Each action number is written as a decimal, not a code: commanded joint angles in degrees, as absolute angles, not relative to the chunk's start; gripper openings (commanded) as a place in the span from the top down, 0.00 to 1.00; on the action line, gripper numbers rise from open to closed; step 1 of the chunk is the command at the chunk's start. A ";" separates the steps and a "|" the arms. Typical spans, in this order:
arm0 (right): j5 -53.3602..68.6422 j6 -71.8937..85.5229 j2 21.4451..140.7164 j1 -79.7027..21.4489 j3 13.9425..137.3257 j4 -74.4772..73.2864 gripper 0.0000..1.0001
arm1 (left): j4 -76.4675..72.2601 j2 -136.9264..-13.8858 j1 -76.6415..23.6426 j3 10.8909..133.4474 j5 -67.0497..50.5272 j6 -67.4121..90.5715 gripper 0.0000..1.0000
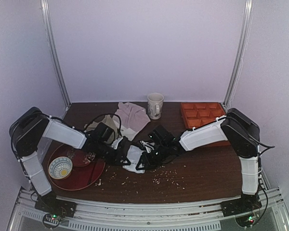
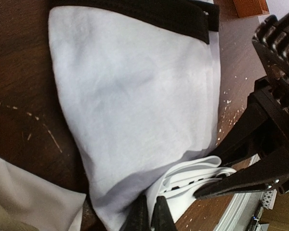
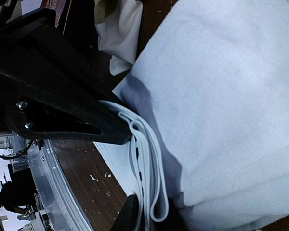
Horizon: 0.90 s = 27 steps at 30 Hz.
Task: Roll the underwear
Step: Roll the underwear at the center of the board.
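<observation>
The underwear [image 1: 134,159] is a white bundle on the brown table between my two grippers. In the left wrist view the underwear [image 2: 135,91] fills the frame, with its black hem [image 2: 149,12] at the top and its folded waistband [image 2: 197,175] at the bottom. My left gripper [image 2: 150,216] is shut, pinching white cloth beside the waistband. My right gripper [image 3: 147,221] grips the folded waistband [image 3: 147,159] edge. Both of its fingertips show. Each view shows the other gripper's black finger touching the waistband. In the top view the left gripper [image 1: 121,153] and right gripper [image 1: 147,158] nearly meet.
A red plate [image 1: 86,173] with a patterned bowl [image 1: 60,167] lies front left. A pale pinkish cloth [image 1: 132,115], a mug [image 1: 155,105] and an orange compartment tray [image 1: 202,114] stand at the back. Crumbs [image 1: 164,175] are scattered near the front edge.
</observation>
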<state>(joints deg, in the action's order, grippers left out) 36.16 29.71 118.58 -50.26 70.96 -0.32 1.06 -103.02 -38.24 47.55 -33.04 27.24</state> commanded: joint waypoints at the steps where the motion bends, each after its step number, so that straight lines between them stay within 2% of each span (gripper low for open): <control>1: 31.74 28.31 118.34 -50.02 68.12 -6.97 0.86 | 11.13 -106.28 -37.82 47.01 -28.97 28.20 1.00; 19: 24.36 21.86 111.02 -51.36 65.21 -9.62 0.80 | 16.99 -109.45 -37.55 48.90 -32.13 29.77 1.00; 27: 6.05 12.07 101.99 -56.59 61.65 -7.49 0.77 | 17.20 -109.38 -37.63 49.21 -32.32 29.43 1.00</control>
<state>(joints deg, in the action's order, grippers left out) 19.16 19.42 106.94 -53.39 63.22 -6.70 6.83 -106.10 -37.85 51.46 -37.26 29.61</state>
